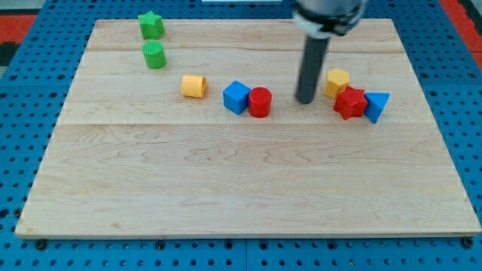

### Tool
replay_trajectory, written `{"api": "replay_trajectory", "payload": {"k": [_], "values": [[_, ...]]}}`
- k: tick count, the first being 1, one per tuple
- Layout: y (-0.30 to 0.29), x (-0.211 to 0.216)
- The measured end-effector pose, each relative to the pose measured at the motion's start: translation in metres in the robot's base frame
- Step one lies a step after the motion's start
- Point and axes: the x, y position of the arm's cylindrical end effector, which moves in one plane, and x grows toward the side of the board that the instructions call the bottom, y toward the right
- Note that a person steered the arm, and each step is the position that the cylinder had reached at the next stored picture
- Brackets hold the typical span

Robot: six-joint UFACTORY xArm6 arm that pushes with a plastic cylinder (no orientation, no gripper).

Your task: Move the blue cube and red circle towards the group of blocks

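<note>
1. Green star [151, 25] and green cylinder [155, 55], top left of my counter [226, 188].
2. Yellow cylinder [193, 86], alone.
3. Blue cube [236, 97] touching red circle [260, 102].
4. My tip [305, 100], between circle and group; no claw fitted.
5. Yellow hexagon [337, 81], red star [350, 102], blue triangle [376, 105], clustered.

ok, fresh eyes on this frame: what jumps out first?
The dark rod dominates the view's upper middle, my tip moving just above the wooden board between two clusters. To its left the blue cube touches the red cylinder; to its right sit a yellow block, red star and blue triangle.
</note>
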Motion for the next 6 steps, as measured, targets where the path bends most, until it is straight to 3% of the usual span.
{"api": "replay_trajectory", "payload": {"k": [1, 2, 3, 4, 5, 6], "values": [[-0.064, 0.079], [-0.146, 0.052], [-0.177, -0.021], [-0.068, -0.028], [0.019, -0.006], [-0.051, 0.016]]}}
